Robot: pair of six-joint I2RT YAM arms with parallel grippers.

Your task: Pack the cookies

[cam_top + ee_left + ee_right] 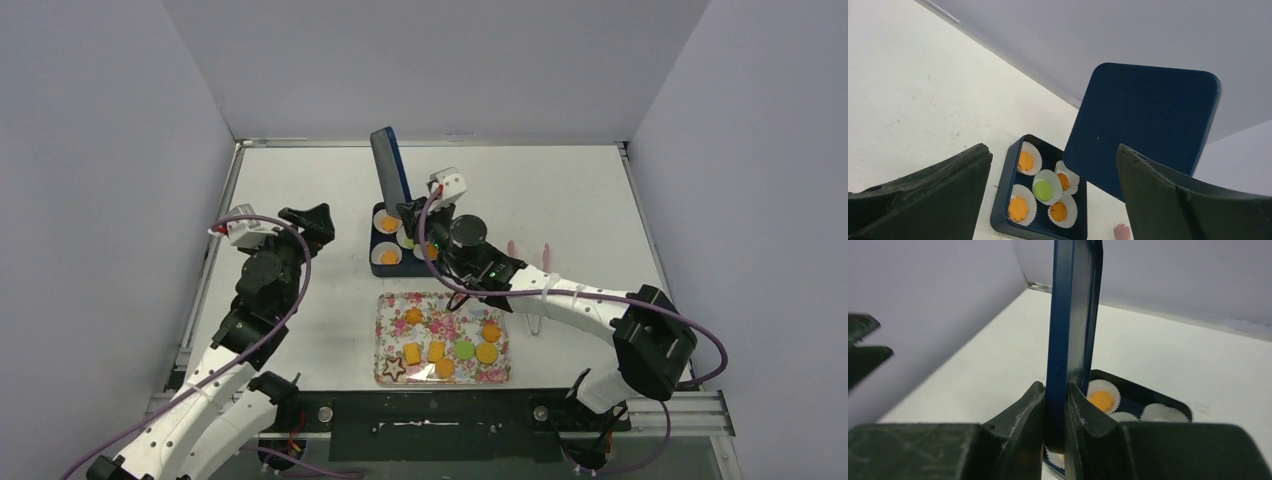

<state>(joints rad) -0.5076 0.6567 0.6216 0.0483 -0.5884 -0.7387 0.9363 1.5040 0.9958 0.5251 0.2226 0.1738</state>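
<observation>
- The right gripper (410, 215), in the upper middle of the overhead view, is clamped on the lower edge of a dark blue, square, round-cornered lid (391, 165).
- In the right wrist view the lid (1073, 315) is seen edge-on and upright, pinched between the two black fingers (1025, 410) of the right gripper (1054, 395).
- Directly under the lid a dark blue shallow box (380, 265) is set on the white table (560, 190). It is lined with white fluted paper cups (385, 222).
- Some of the small coin-sized cookies (1043, 189) are already in those cups. In the left wrist view one light green round, orange rounds and two orange flower shapes are shown, one to a cup.
- The remaining cookies (437, 351) are spread on a rectangular floral-patterned tray (381, 335) at the lower middle of the overhead view, just below the box. They are orange rounds, squares and flower shapes, a green round, and a dark brown star (395, 369) at the tray's lower left corner.
- The left gripper (310, 222) is held at the left of the box with its fingers wide apart and nothing between them. In its own view the left gripper (1050, 150) frames the box (1003, 210) and the lid (1143, 120).
- A small pale pink item (527, 250) lies on the table right of the box, too blurred to be identified.
</observation>
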